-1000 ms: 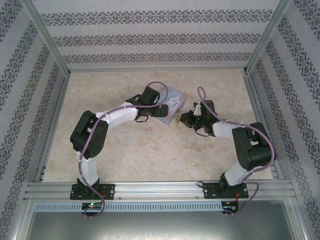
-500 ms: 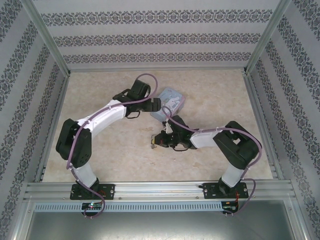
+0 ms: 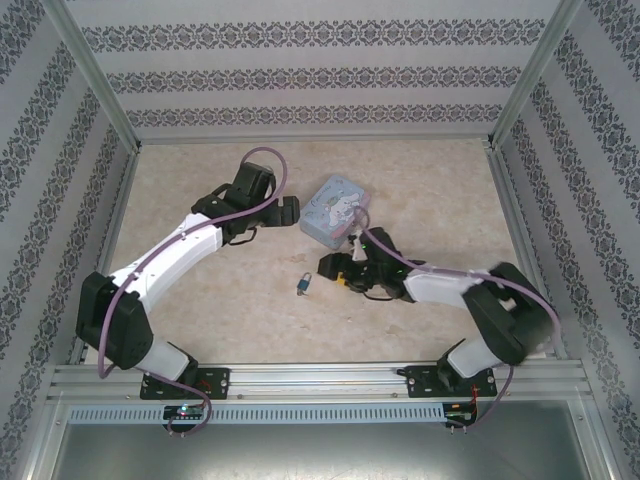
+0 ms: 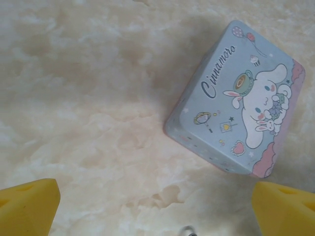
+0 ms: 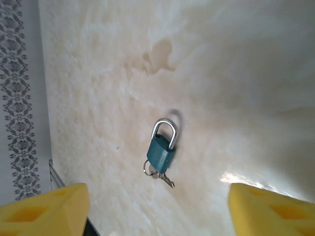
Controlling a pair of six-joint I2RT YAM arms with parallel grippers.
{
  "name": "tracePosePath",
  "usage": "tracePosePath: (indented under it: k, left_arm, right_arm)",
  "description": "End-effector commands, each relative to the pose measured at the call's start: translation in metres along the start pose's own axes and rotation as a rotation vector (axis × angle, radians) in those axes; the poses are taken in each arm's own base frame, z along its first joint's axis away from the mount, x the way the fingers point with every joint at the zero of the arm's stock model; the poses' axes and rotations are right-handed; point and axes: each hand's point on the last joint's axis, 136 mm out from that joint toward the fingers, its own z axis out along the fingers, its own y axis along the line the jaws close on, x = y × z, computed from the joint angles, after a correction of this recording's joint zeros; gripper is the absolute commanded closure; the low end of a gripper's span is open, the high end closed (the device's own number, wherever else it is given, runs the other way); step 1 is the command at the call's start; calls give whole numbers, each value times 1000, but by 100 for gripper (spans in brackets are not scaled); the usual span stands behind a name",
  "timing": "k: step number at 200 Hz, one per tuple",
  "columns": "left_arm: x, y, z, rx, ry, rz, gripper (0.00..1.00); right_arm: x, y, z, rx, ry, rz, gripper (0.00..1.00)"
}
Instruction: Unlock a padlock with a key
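Padlock (image 5: 161,150) lies flat on the table (image 3: 440,190), directly ahead of the right gripper (image 5: 157,211) and held by nothing. That gripper's yellow fingers (image 5: 44,209) stand well apart with bare table between them. The gripper hovers above the padlock without touching it.

A small bunch of keys (image 5: 158,173) sits at the base of the teal body. Whether a key is seated in the keyhole cannot be told. The shackle (image 5: 165,129) appears open, though this is not certain at this size.

The left gripper (image 4: 157,209) is likewise spread wide and empty. It hangs near a pale-blue cartoon tin (image 4: 236,108), apart from it. In the overhead view the tin lies beyond the padlock and separate from it.

Judgement: the task is at its end, with the padlock just let go. The next move calls for both grippers to draw back. The other must pinch a key by its head, a fine and slip-prone hold.

Count: one padlock, one key bunch (number of keys unclear), one tin, two grippers.
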Motion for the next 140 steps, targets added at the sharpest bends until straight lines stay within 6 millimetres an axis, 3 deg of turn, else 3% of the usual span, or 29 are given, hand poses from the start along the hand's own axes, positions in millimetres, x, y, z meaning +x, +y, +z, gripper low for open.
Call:
tracePosePath:
  k: [1, 8, 21, 50, 85, 111, 140]
  left_arm:
    - [1, 26, -20, -98, -30, -18, 0]
    - [0, 32, -25, -119, -49, -19, 0]
    - [-1, 43, -33, -160, -94, -16, 0]
    - [-6, 65, -47, -223, -241, 40, 0]
    - [-10, 86, -73, -252, -470, 16, 0]
    - [-7, 110, -89, -348, -546, -8, 0]
    - [-7, 117, -92, -382, -607, 135, 0]
  right_arm:
    - [-11, -3, -40, 45, -69, -51, 18]
    - [-19, -4, -56, 74, -105, -67, 16]
    - [-35, -5, -89, 140, -190, -99, 2]
    - [-75, -14, -165, 329, -432, -154, 2]
    - [-117, -46, -242, 585, -680, -98, 2]
    - [-140, -71, -278, 766, -781, -95, 2]
    - [-156, -89, -283, 906, -792, -203, 2]
